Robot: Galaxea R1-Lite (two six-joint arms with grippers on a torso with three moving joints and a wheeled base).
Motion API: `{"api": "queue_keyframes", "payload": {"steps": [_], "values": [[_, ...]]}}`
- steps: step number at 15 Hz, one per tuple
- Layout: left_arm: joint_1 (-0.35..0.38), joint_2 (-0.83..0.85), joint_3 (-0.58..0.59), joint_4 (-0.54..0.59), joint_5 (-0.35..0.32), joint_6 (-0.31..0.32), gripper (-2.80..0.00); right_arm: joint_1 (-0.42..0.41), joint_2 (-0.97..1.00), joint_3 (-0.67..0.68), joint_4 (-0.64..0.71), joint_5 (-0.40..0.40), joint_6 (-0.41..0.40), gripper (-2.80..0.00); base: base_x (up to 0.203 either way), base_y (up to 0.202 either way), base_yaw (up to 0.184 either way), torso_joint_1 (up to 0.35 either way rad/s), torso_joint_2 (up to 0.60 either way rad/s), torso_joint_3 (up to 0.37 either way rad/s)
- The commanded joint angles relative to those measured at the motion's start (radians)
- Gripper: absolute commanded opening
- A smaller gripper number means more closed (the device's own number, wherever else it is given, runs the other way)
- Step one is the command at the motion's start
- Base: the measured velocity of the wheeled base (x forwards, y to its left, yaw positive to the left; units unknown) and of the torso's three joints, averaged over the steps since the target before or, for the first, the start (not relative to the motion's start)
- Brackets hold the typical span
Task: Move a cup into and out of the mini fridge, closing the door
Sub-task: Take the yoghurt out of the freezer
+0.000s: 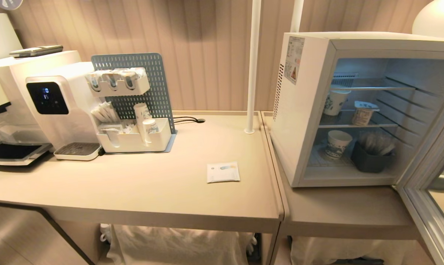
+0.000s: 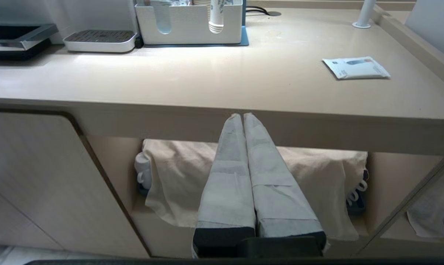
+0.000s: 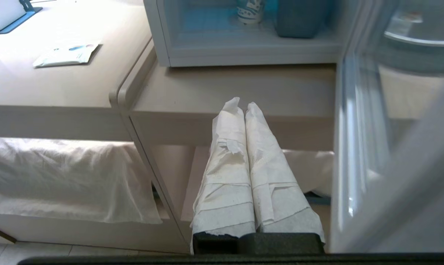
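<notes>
One paper cup stands beside the sealed cup on the mini fridge's middle shelf, another below, the door swung wide for reaching. Left gripper hangs below the counter, pressed closed, empty. Right gripper likewise, beside the door.

Warm, even room light covers the counter. The mini fridge interior glows cool blue-white. Glare washes out the counter in the right wrist view. The door appears blurred there. Head view edges bend noticeably.
</notes>
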Motion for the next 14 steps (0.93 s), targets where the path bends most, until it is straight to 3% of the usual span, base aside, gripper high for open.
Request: {"api": "queue_keyframes", "payload": {"steps": [1,9,11,14], "values": [[0.000,0.000,0.000,-0.001,0.002,0.000,-2.80,0.000,0.002,0.000,0.000,0.001,0.000,-2.80,0.197,0.000,-0.002,-0.002,0.00,0.002],[0.000,0.000,0.000,-0.003,0.002,-0.002,-2.80,0.000,0.000,0.000,-0.001,0.001,0.000,-2.80,0.187,0.000,0.001,0.004,0.00,0.004],[0.000,0.000,0.000,-0.003,0.002,-0.003,-2.80,0.000,-0.025,-0.016,-0.007,0.002,0.002,-2.80,0.056,0.000,0.000,0.000,0.00,0.002],[0.000,0.000,0.000,-0.003,0.002,-0.005,-2.80,0.000,0.142,-0.237,0.017,0.000,0.060,-2.80,0.000,0.000,0.000,0.000,0.00,0.000]]}}
